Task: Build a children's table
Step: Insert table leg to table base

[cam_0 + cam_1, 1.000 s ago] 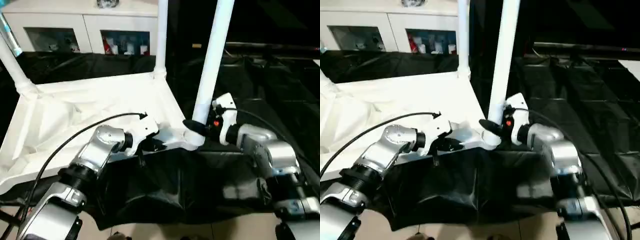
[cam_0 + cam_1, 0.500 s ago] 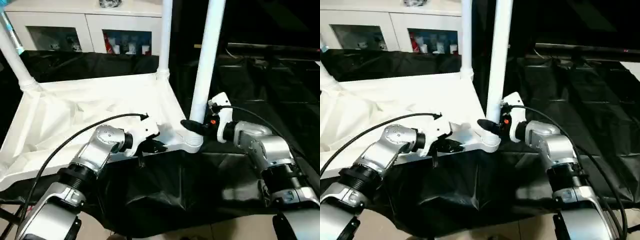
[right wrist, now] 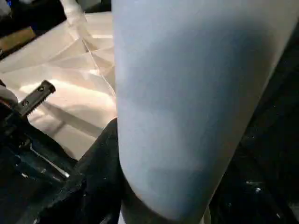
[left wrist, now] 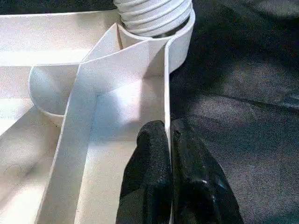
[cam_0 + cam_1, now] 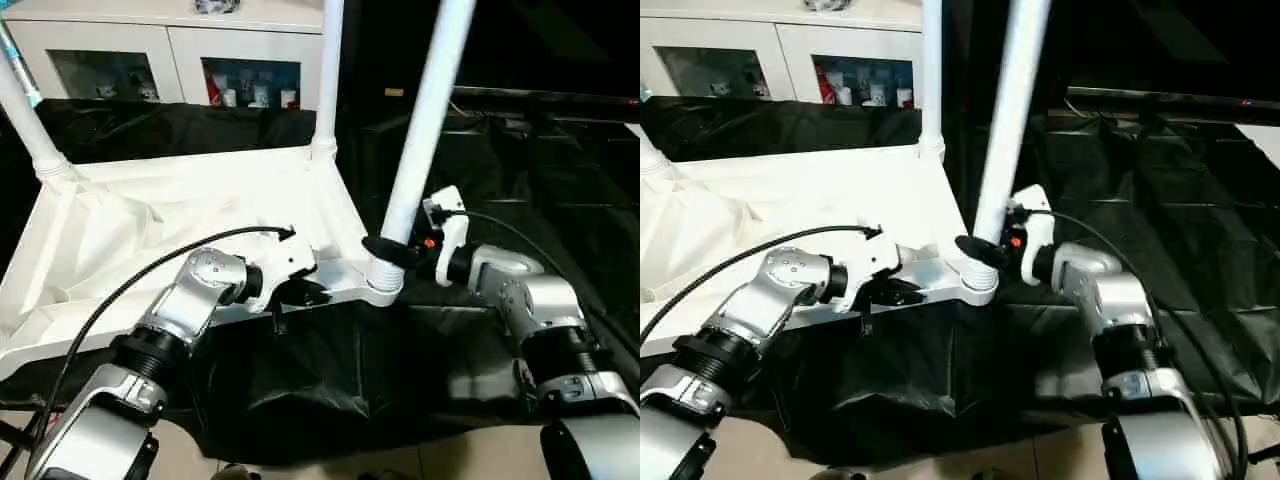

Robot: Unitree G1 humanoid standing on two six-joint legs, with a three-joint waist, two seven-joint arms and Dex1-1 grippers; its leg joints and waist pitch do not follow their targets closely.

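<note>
At frame centre, the left tool point(image 4: 169, 154) pinches the upturned tabletop point(image 5: 150, 230) by its near rim while the right tool point(image 5: 385, 250) grips the tilted leg point(image 5: 425, 120) at its corner socket.

Both forearms are brushed silver metal cylinders with black ribbed collars at the joints, ending in white plastic wrist housings. A thin black cable arcs from the left forearm's rear to the left tool point(image 5: 300, 292) housing; another loops from the right tool point(image 5: 385, 250) housing back along its arm. A small red-orange light sits on the right housing. Each tool's fingers point(image 4: 154, 163) are glossy black, rounded and tapering.
</note>
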